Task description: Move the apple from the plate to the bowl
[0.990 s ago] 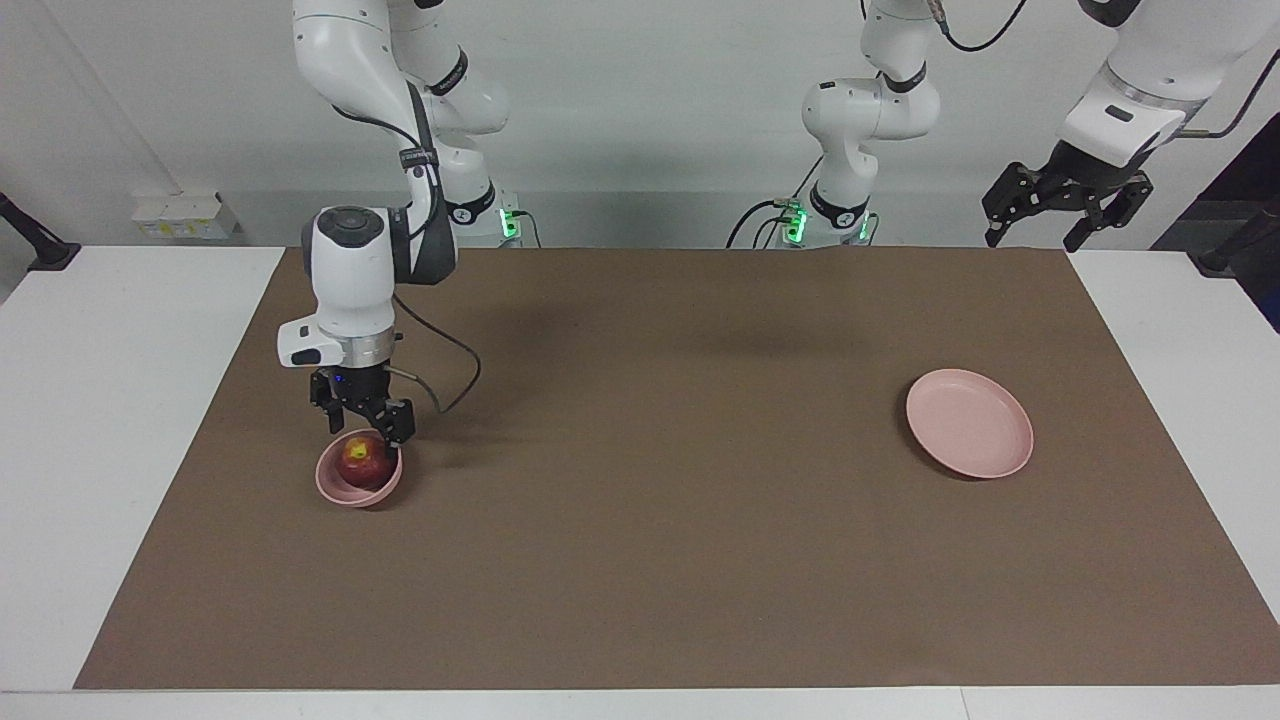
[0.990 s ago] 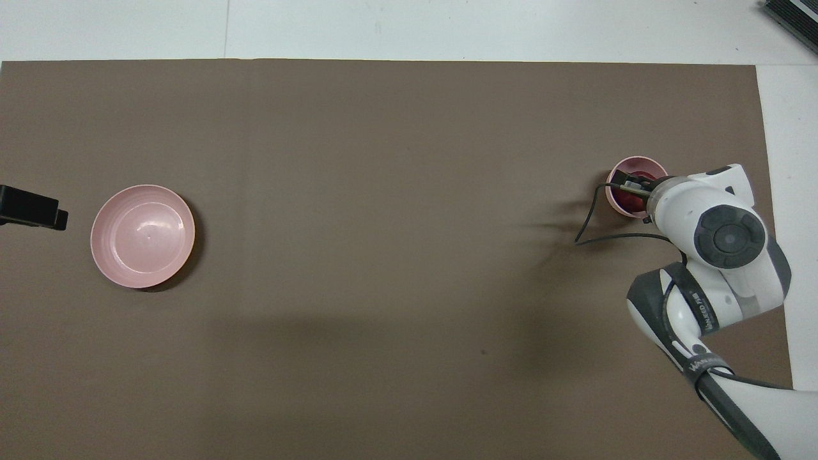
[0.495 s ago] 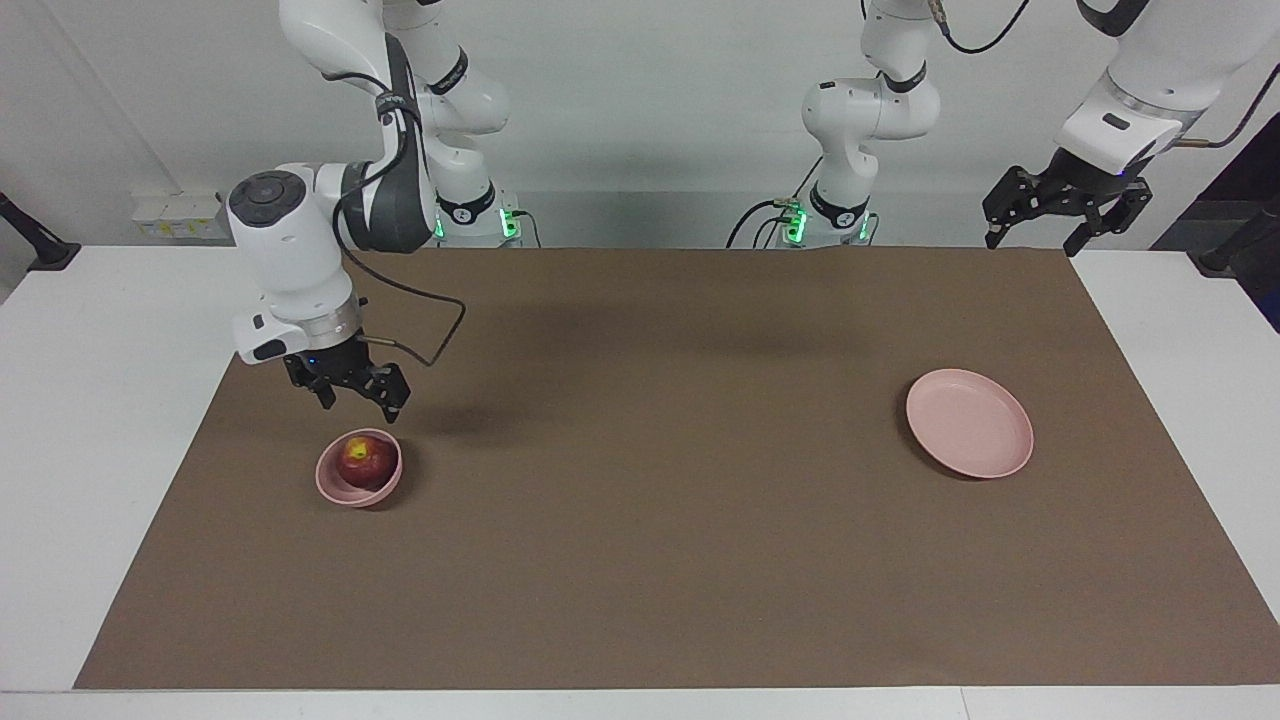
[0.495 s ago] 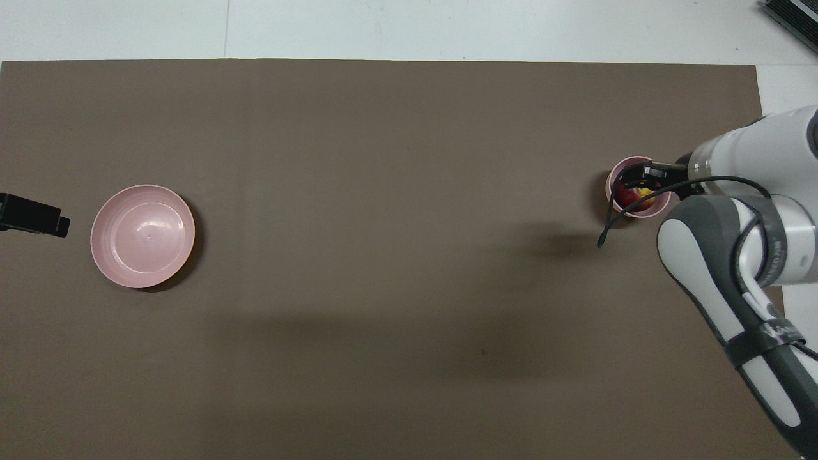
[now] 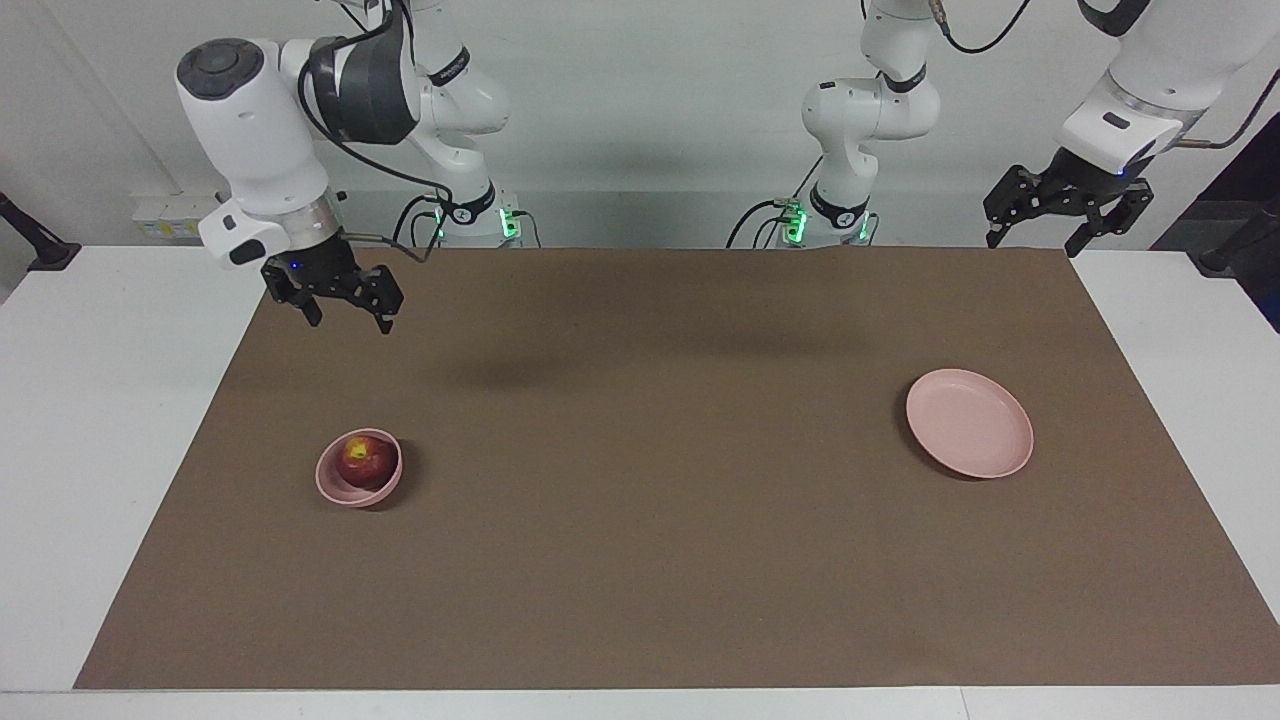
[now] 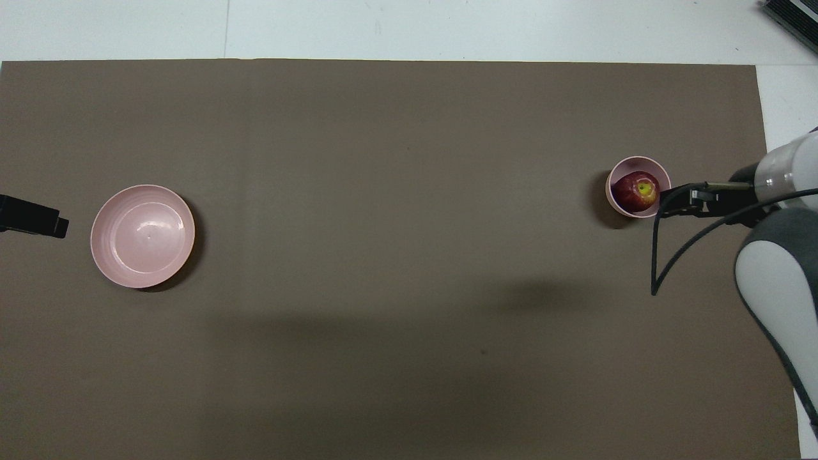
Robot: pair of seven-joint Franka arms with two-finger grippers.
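The counter (image 5: pixel 640 560) carries a brown mat. The plate (image 5: pixel 969 422) lies bare toward the left arm's end. The bowl (image 5: pixel 359 468), toward the right arm's end, holds the apple (image 5: pixel 364 461). The right tool (image 5: pixel 342 308) hangs released and empty above the mat. The left tool (image 5: pixel 1068 212) waits raised, fingers spread.

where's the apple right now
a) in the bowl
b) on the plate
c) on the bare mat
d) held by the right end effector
a: the apple sits inside the bowl, the plate has nothing on it, and the right end effector hangs open and holds nothing.
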